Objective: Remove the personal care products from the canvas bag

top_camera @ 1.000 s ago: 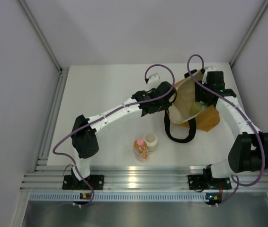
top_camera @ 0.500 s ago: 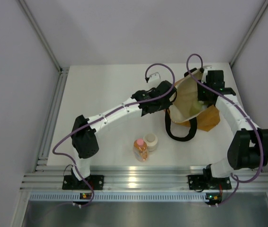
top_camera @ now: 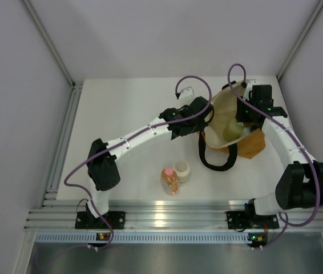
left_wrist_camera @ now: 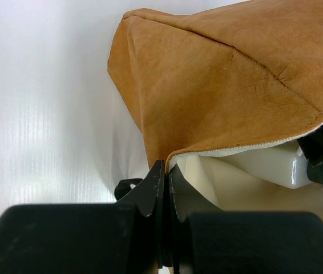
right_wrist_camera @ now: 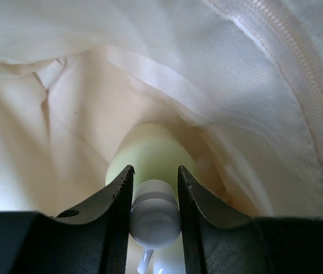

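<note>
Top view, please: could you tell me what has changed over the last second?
The right gripper closed on the green bottle at its white cap inside the bag. The bottle now shows more plainly in the bag's mouth, apparently raised a little. Unchanged: the left gripper shut on the bag's rim, and the orange bottle and jar outside it.

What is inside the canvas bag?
A pale green bottle, its white cap clamped by the right gripper, rests against the cream lining. Folds of the canvas bag hide its bottom, but a white bottle also shows.
</note>
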